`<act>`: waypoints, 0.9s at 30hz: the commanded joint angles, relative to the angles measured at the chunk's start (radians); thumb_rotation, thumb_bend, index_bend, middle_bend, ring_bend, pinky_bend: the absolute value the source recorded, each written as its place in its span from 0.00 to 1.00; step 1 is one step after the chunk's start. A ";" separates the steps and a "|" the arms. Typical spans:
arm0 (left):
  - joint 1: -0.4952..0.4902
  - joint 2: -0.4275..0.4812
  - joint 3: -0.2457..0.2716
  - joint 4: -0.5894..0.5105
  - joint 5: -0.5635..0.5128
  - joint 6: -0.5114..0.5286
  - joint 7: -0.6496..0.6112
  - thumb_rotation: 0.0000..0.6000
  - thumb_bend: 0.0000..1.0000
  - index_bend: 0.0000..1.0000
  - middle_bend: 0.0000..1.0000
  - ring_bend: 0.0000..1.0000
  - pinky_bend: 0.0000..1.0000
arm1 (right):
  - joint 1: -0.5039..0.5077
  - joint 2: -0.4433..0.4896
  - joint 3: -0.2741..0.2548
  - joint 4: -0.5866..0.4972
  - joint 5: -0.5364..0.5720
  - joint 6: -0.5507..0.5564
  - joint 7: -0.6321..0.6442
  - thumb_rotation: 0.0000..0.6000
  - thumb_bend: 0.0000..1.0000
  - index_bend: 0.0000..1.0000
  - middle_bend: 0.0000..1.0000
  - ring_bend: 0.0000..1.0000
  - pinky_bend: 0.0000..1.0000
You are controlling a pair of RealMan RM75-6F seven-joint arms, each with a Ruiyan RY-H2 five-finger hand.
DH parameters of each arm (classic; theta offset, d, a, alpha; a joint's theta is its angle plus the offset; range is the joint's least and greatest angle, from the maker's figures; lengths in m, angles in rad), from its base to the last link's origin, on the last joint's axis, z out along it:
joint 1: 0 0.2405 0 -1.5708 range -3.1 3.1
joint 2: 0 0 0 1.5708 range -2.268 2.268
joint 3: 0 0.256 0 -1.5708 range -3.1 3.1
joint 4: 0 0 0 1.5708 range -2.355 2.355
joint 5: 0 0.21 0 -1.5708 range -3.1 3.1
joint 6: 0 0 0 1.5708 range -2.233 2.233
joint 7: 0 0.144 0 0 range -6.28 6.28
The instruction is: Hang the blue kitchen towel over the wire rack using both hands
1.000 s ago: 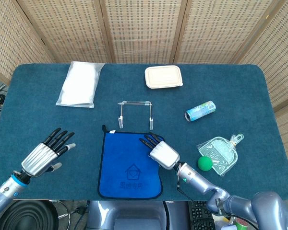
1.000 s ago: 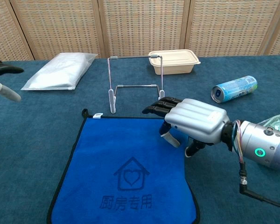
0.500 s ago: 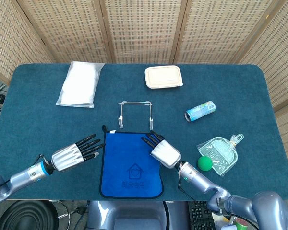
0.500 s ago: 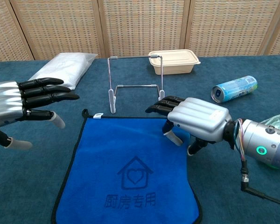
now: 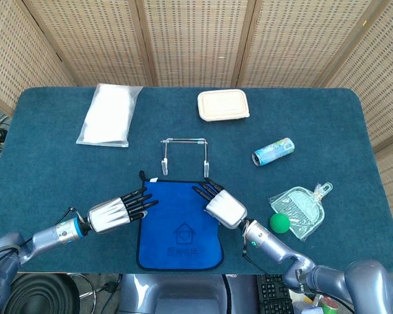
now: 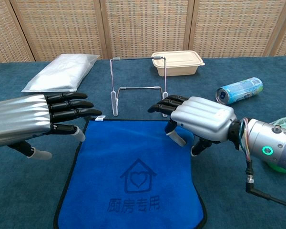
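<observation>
Left robot hand (image 5: 114,212) has swung in from the far left edge of the tabletop (image 5: 46,170) and now sits at the left border of the blue kitchen towel (image 5: 178,226), fingertips reaching toward its upper-left corner. Right robot hand (image 5: 221,206) has barely shifted; it holds the towel's upper-right corner.

Both hands: fingers extended forward and slightly spread, the left holding nothing. Chest view shows the left fingertips just beside the small hanging loop at the towel corner, the right fingers arched above the far hem with the thumb hanging down toward the cloth. Contact with the cloth cannot be confirmed for the left.

Towel lies flat on the tabletop, printed side up, far edge just in front of the wire rack (image 5: 183,154). Rack stands upright, bare, between the towel and the lidded container (image 5: 223,105).

Judgement: hands are set symmetrically at the two far corners so both can pinch the hem together and lift it level over the rack's top bar. Right grasp made, left not yet.

Elsewhere: white bag (image 5: 108,114) far left, can (image 5: 273,151), green ball (image 5: 280,223), clear dustpan (image 5: 301,208) to the right.
</observation>
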 commanded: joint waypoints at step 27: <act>-0.059 -0.119 0.071 0.051 -0.093 -0.072 -0.034 1.00 0.01 0.34 0.00 0.00 0.00 | -0.003 0.012 -0.005 0.003 0.004 0.010 0.027 1.00 0.40 0.72 0.09 0.00 0.00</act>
